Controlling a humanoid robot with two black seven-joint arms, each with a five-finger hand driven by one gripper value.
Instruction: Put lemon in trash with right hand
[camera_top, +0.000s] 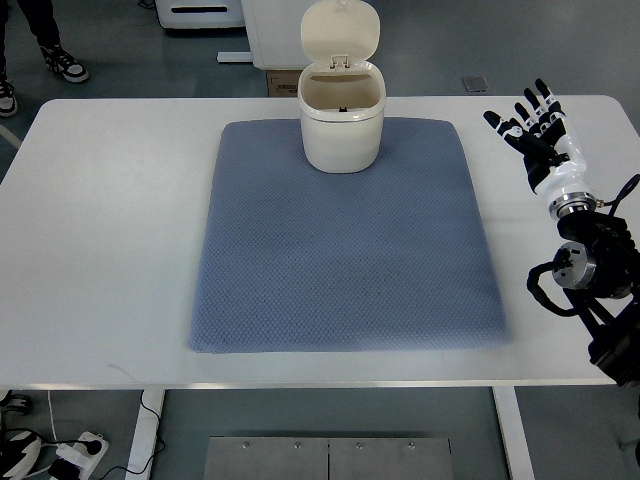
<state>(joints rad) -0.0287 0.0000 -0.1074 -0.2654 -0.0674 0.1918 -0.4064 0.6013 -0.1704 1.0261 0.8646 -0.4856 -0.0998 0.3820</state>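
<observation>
- Nearest of all, under the table's front edge, a grey metal plate (327, 458) lies on the floor, and a white power strip (75, 452) with its cables sits by the near left table leg
- The right arm's black joints come in at the picture's right edge and rise to the right hand (535, 130), which hovers over the bare white table (100, 250) near its far right part
- Its fingers (543, 92) are spread and released, grasping nothing, and they point away from the robot, toward the far table edge
- Left of the fingers, apart from them, a blue-grey mat (345, 250) covers the middle of the table; its right border lies just left of the hand
- Farther left of the fingertips, at about their depth, a cream trash bin (341, 125) stands upright on the mat's far edge; its long axis is vertical and its hinged lid (341, 33) is tipped up and back, leaving the mouth open upward
- No lemon can be made out on the table; a small dark shape shows inside the bin, too dim to identify
- Beyond the fingers and the table, a cardboard box sits behind the bin, white furniture (200, 12) stands on the floor, and a person's shoes (62, 62) show at the far left corner
</observation>
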